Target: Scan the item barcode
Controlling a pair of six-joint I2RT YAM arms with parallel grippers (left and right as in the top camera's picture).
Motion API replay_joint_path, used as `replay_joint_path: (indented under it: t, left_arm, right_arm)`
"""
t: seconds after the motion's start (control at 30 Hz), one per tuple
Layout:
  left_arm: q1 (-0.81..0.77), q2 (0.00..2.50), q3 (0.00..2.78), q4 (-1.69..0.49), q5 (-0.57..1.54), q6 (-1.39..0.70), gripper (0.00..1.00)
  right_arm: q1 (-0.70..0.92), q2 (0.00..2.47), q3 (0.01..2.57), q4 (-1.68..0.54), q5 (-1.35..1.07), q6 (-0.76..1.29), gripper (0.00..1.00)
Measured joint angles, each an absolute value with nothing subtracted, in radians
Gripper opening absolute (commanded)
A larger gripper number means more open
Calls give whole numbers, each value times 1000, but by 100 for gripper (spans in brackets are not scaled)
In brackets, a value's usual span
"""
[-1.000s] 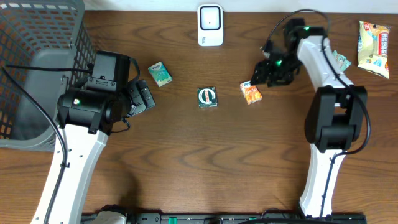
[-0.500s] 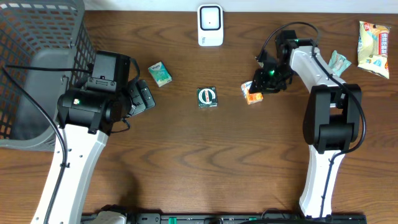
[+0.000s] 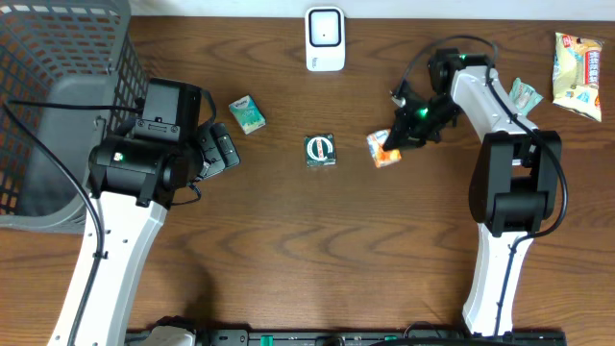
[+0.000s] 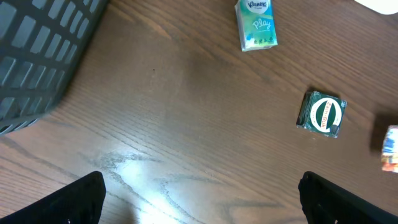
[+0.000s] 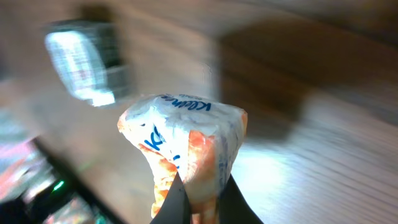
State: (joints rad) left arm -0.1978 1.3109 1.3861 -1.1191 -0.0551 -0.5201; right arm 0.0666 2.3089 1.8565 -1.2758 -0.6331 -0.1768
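Orange tissue packet (image 3: 384,149): right of the table's centre, at 5 o'clock from the white scanner (image 3: 325,38). The right claw (image 3: 402,135) is clamped tight on 1 end of it. The right wrist view is blurred. 1 dark green pack (image 3: 320,150) lies apart at the packet's 9 o'clock. Left claw (image 3: 219,149): spread wide, holding nothing, near the grey basket (image 3: 58,96).

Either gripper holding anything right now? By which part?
The right gripper is shut on the orange tissue pack, pinching it at one end. The left gripper is open and holds nothing.
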Motion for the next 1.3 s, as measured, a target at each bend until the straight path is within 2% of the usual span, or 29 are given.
replay_joint_path:
  t: [0.37,0.7,1.03,1.3]
  left_arm:
    - [-198,1311,1386,-1119,-55,-520,97]
    - [-198,1311,1386,-1119,-55,-520,98]
    - [-198,1311,1386,-1119,-55,-520,98]
    - [-198,1311,1386,-1119,-55,-520,97]
  right_arm:
    - [44,2309,1886,-1377,-1182,-477,1]
    - [34,2309,1886,-1378,-1432,-554,1]
    - [38,2309,1886,-1450,-1491,-601,1]
    - [76,2309,1887,-1635,-1398,-821,1]
